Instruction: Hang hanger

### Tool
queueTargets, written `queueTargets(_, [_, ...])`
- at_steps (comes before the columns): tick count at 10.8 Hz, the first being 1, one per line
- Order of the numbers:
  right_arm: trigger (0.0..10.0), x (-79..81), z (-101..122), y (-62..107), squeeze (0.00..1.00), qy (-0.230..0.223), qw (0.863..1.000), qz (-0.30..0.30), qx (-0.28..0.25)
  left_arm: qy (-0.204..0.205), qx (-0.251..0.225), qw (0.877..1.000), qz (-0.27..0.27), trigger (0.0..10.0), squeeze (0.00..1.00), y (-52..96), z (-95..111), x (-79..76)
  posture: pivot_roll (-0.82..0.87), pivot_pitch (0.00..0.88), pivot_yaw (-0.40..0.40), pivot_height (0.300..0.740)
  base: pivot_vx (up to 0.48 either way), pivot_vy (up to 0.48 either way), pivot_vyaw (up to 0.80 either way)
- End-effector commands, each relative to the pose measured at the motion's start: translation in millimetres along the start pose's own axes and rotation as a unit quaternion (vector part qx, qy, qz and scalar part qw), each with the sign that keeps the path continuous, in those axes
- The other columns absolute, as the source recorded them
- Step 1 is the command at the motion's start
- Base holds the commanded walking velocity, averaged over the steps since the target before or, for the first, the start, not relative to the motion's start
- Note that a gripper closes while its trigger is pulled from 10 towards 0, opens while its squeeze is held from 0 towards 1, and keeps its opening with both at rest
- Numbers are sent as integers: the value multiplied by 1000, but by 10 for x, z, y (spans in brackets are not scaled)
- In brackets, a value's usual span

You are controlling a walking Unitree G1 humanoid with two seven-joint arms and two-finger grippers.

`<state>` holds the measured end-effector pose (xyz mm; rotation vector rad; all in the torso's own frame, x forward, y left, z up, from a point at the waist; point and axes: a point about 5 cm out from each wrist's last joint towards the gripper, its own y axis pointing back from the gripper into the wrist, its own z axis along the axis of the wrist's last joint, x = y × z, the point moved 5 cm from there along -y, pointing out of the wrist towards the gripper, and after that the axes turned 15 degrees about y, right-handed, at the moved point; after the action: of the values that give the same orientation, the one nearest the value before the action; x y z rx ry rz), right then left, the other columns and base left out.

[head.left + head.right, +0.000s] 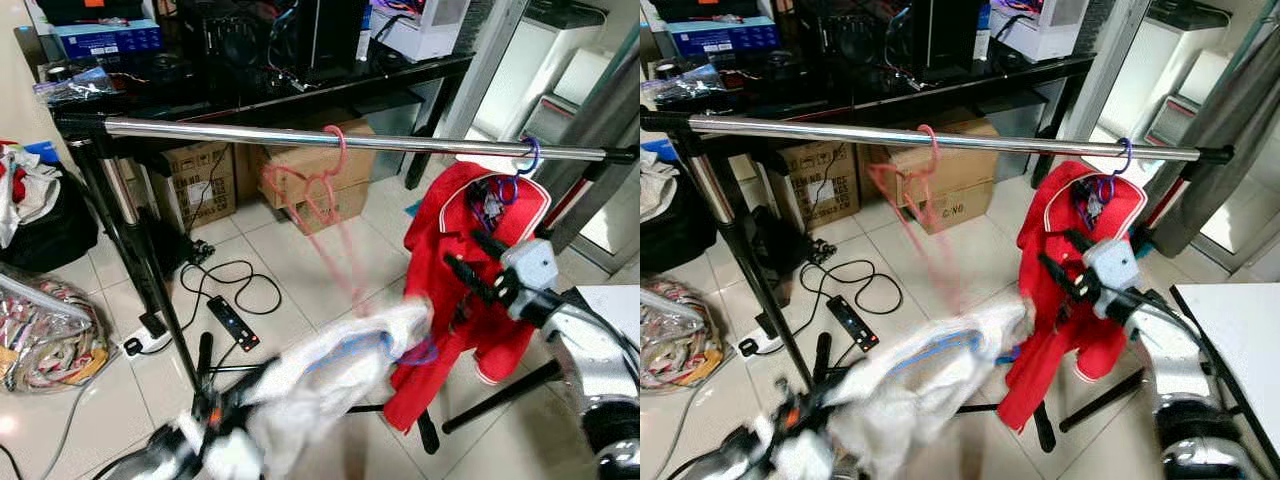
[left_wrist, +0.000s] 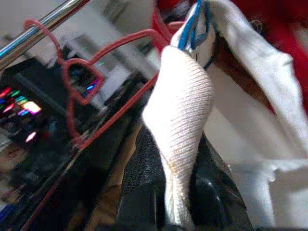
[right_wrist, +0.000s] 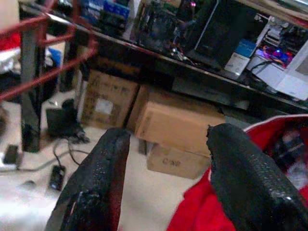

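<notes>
already the pink hanger (image 1: 322,195) has its hook over the chrome rail (image 1: 220,131) near the middle, and its body streams down, blurred, toward the white garment (image 1: 330,375) below. that garment, with a blue hanger in its neck, is bunched low in front of the robot, and the left claw (image 2: 168,192) has its black fingers pressed onto a fold of the white knit. my guess is the cloth is held low because the garment rides on that blue hanger and the arm has yet to lift it to the rail; whether the pink hook sits fully on the rail i cannot tell through the blur.

further along the rail, toward the robot's right, a red jacket (image 1: 470,290) hangs from a blue hook (image 1: 528,158), well apart from the pink one. the right claw (image 3: 168,178) is raised just in front of that jacket with its fingers spread and nothing between them, likely kept free as a spare.

the left wrist view gives what the head views smear: the wire's curled shape at the neck, the hook against the rail, and the knit pinched in the fingers. the right wrist view shows the cardboard boxes (image 3: 178,127) under the dark bench (image 1: 300,90). the head views alone place both garments relative to the rail and show the power strip (image 1: 232,322) on the tiled floor (image 1: 300,270).
</notes>
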<state>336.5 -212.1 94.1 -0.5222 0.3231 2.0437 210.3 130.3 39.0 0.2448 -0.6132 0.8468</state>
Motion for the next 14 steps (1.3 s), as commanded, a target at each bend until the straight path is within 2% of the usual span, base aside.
queueTargets(1, [10000, -52, 6, 30, 0, -16, 1000, -19, -1, -3, -2, 999, 42, 10000, 0, -48, -18, 164, 235, 6, -80, 740, 0, 0, 0])
queueTargets(2, [10000, -12, 27, 17, 0, -35, 999, -31, -9, -4, 3, 999, 48, 10000, 0, -69, -64, 175, 235, 6, -80, 740, 0, 0, 0])
queueTargets(3, [10000, -40, 69, -15, 0, -54, 996, -68, -16, -2, 7, 999, 49, 10000, 0, -81, -112, 134, 230, 5, -83, 740, 0, 0, 0])
queueTargets(4, [10000, -144, 111, -40, 0, -72, 989, -129, -19, 1, 12, 998, 55, 10000, 0, -113, -157, 91, 225, 4, -83, 740, 0, 0, 0])
queueTargets(5, [10000, -251, 101, -30, 0, -76, 980, -183, -9, 6, 15, 998, 60, 10000, 0, -160, -187, 47, 225, 4, -83, 740, 0, 0, 0])
queueTargets(7, [10000, -310, 62, -7, 0, -48, 970, -236, 21, 15, 17, 996, 82, 10000, 0, -295, -216, 37, 219, 5, -82, 740, 0, 0, 0])
queueTargets(10, [10000, -258, 100, -67, 0, -51, 969, -239, 23, 11, 12, 996, 83, 10000, 0, -364, -229, 30, 219, 5, -84, 740, 0, 0, 0])
queueTargets(12, [10000, -312, 87, -50, 0, -41, 961, -270, 34, 8, 4, 996, 91, 10000, 0, -409, -212, 62, 218, 5, -83, 740, 0, 0, 0])
queueTargets(14, [10000, -216, 145, -80, 0, -34, 962, -268, 25, 35, -6, 991, 130, 10000, 0, -484, -170, 137, 214, 5, -80, 740, 0, 0, 0])
